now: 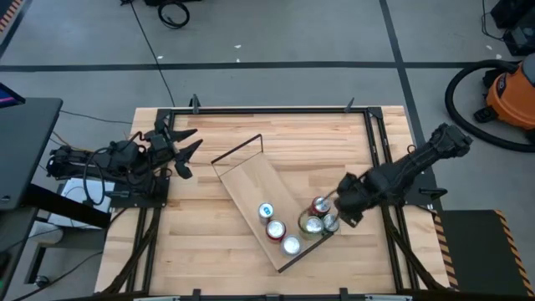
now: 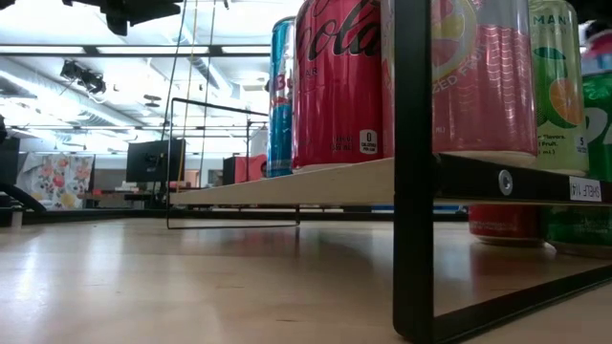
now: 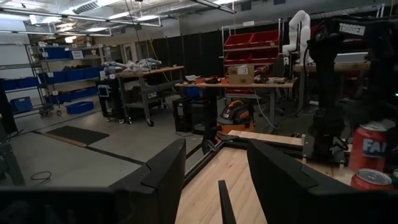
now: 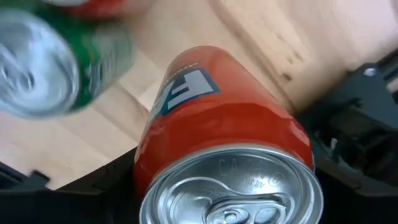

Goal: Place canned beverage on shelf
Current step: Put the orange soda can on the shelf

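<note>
Orange can (image 4: 224,137) sits clamped in the right gripper (image 1: 338,211) beside the shelf (image 1: 251,188).

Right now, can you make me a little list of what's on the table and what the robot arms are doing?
shelf: light-wood board with dark wire frame, lying slantwise on the table
cans on shelf: blue can, red can, pink can
right gripper: at the shelf's end, shut on an orange can
beside it: a green can
left gripper: open, waiting at the table's left edge, holding nothing
</note>
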Controlling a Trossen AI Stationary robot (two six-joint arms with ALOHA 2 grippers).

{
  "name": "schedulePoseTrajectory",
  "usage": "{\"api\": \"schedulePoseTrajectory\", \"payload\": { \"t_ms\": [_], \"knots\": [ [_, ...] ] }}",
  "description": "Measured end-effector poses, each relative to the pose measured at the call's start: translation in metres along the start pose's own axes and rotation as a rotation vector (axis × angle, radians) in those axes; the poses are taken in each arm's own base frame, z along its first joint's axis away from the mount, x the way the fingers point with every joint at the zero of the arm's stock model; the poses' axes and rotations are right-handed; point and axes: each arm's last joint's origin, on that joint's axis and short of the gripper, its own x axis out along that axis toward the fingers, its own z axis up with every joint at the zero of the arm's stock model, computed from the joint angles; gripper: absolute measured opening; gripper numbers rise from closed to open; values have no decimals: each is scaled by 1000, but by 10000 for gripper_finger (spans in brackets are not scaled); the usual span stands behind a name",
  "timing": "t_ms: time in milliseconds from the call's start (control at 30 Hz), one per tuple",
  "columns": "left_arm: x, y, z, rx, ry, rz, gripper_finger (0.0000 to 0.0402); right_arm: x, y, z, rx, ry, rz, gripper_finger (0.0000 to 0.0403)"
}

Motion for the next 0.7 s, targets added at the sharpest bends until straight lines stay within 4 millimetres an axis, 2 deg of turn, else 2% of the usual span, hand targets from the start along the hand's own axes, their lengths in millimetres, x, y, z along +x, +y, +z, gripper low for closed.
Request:
{"api": "schedulePoseTrajectory", "payload": {
  "t_ms": [200, 367, 700],
  "knots": [
    [0, 1, 0, 0, 1, 6, 183, -30, 4, 31, 7, -105, 57, 319],
    [0, 1, 0, 1, 1, 7, 183, -54, 20, 52, -53, -222, 44, 319],
    [1, 0, 3, -26, -25, 11, 183, -71, 64, 85, -224, -266, 38, 319]
  ]
}}
